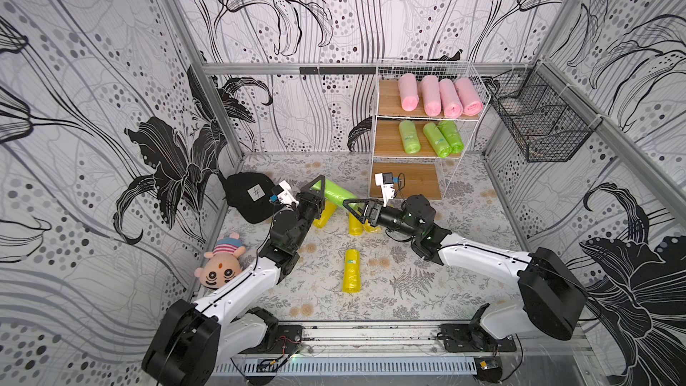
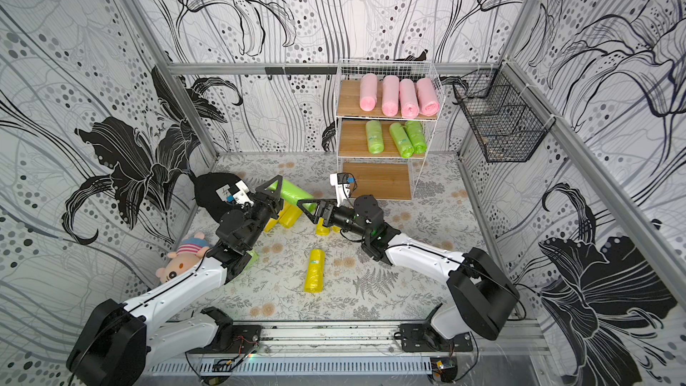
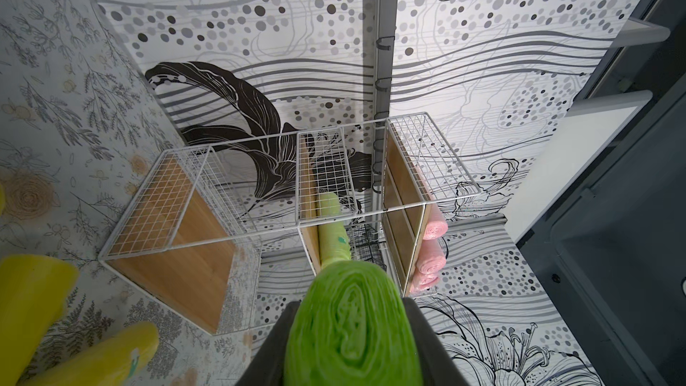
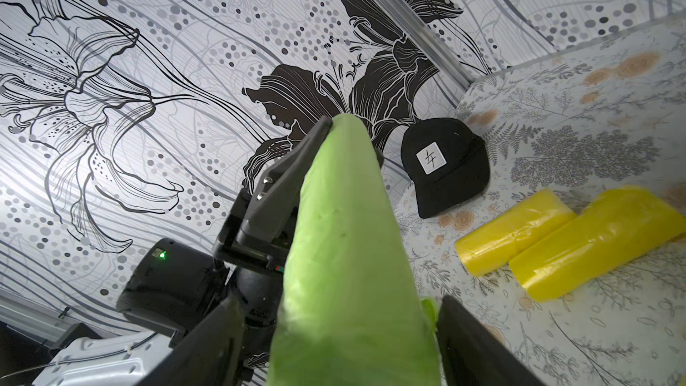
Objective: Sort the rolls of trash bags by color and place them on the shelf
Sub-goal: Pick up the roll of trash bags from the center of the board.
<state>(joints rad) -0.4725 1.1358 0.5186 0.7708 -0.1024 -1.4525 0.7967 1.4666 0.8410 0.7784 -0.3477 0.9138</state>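
A light green roll (image 1: 336, 194) hangs above the floor, and my left gripper (image 1: 318, 188) is shut on one end of it (image 3: 352, 332). My right gripper (image 1: 350, 207) is open around the other end (image 4: 345, 235), with a gap on each side. The shelf (image 1: 374, 120) stands at the back right. Its top tier holds several pink rolls (image 1: 440, 96), its middle tier three green rolls (image 1: 430, 137), and its bottom board (image 1: 404, 180) is bare. Yellow rolls lie on the floor: one alone (image 1: 351, 271), others under the grippers (image 4: 557, 239).
A black cap (image 1: 247, 194) lies at the back left and a striped plush doll (image 1: 221, 265) by the left wall. A black wire basket (image 1: 538, 120) hangs on the right wall. Another green roll (image 2: 252, 256) peeks out under the left arm.
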